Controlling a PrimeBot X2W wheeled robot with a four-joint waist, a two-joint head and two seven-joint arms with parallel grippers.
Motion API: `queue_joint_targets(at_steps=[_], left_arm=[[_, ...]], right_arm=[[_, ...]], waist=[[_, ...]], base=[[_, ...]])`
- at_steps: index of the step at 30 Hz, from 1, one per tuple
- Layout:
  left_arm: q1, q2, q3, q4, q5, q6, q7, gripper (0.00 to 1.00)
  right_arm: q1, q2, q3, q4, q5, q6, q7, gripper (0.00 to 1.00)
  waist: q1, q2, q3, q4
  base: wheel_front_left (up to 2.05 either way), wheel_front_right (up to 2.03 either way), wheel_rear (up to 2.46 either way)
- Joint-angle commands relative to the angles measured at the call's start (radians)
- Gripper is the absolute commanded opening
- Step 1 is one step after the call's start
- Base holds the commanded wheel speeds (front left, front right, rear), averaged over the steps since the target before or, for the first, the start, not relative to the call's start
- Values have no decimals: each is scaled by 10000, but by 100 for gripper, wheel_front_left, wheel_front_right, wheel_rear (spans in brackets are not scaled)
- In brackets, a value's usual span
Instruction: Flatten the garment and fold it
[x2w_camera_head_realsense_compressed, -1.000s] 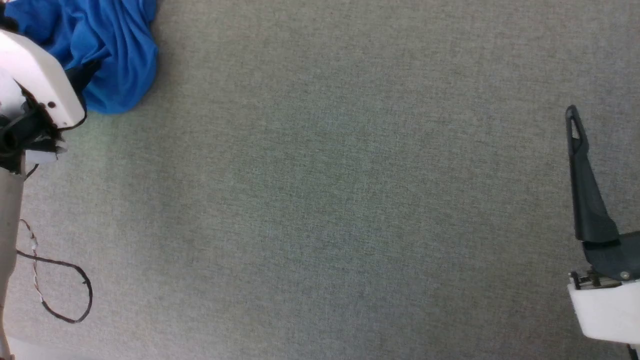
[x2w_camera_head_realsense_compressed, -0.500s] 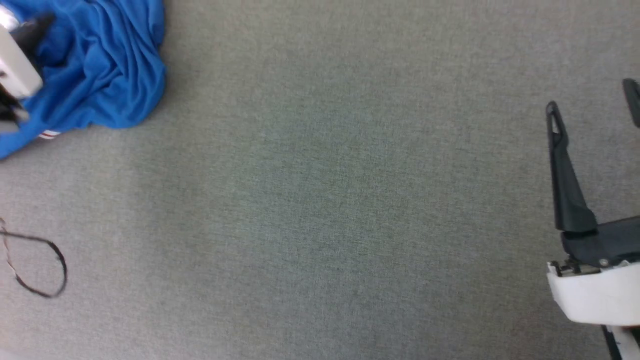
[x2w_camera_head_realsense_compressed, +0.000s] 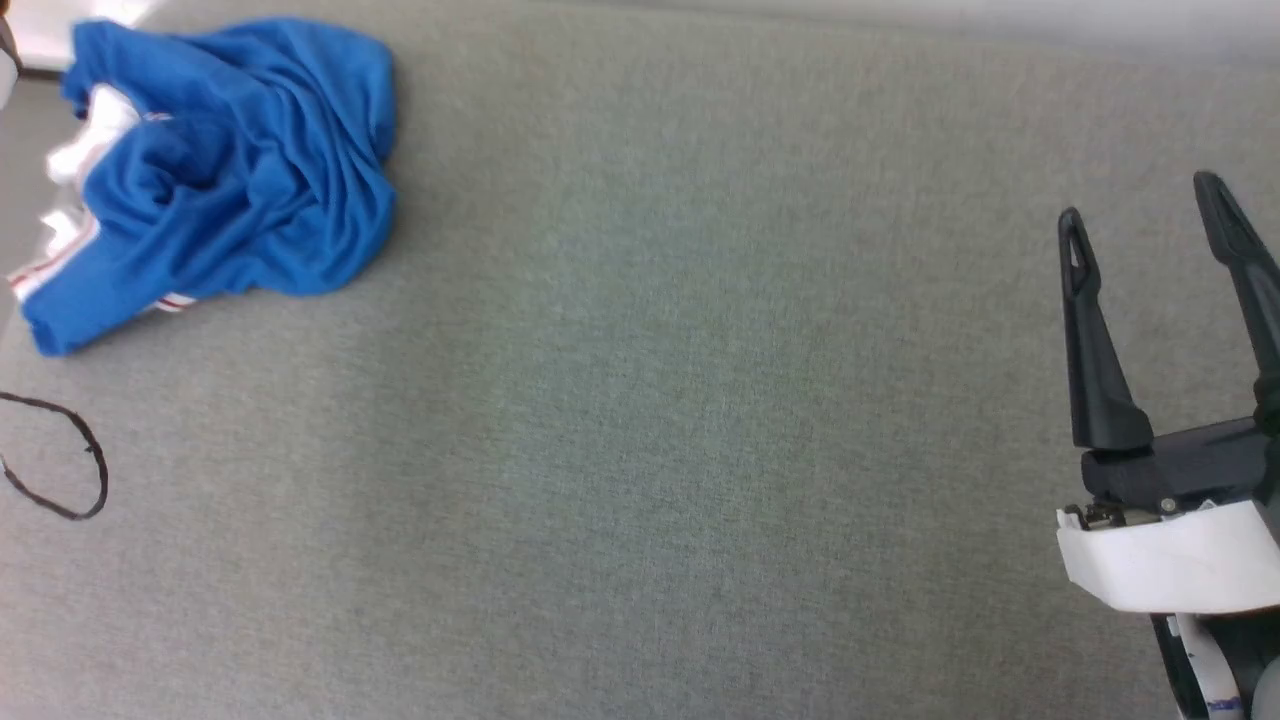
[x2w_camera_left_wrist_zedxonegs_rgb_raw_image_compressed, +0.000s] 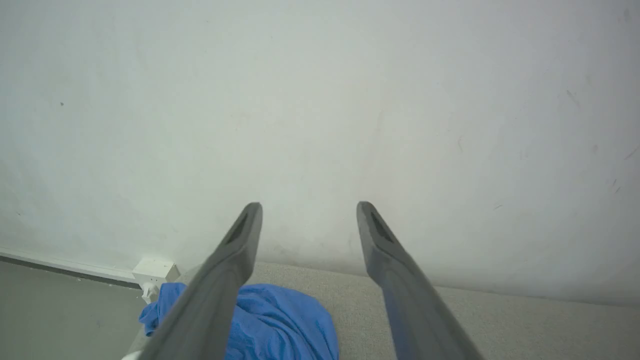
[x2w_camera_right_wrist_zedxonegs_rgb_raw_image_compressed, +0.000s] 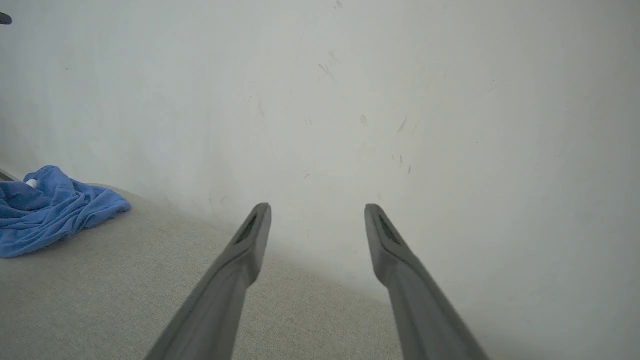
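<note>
Blue jersey T-shirt (x2w_camera_head_realsense_compressed: 230, 170) lies crumpled in a heap at 10 o'clock on the grey cloth surface (x2w_camera_head_realsense_compressed: 640, 450), with white trim showing. Not flattened, no fold made, so the whole task is left. Left gripper (x2w_camera_left_wrist_zedxonegs_rgb_raw_image_compressed: 309, 206): fingers spread, empty, near the heap. Right gripper (x2w_camera_head_realsense_compressed: 1138, 200) at 3 o'clock: spread, empty, well apart from it.

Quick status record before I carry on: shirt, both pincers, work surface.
shirt: blue with white trim, crumpled in a heap, not flattened
shirt position: far left corner of the grey surface
left pincer: open, empty, shirt below its fingers
right pincer: open, empty, far right, well apart from the shirt
other: black cable loop at the left edge
</note>
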Motion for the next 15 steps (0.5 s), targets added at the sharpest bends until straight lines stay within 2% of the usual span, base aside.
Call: queue_joint_targets(at_steps=[1,8,11,15], left_arm=[[193,-83,44,-142,142,86,-314,100],[1785,-354,218,-2006,374,419,-1782,100],[3003,-458,221,-3389,459,775,-2109,100],[4676,-598,147,-5400,770,1489,-2433,100]], right_arm=[[152,40,-71,95,94,-9,-118,100],[751,93,-615,171,535,-9,-341,100],[1046,95,-871,132,792,-9,-375,100],[1358,97,-1169,13,926,-9,-380,100]], waist=[[1,0,-726,85],[1,0,-1430,167],[1,0,-1644,151],[1,0,-1748,145]], base=[[0,0,0],[0,0,0],[0,0,0],[0,0,0]])
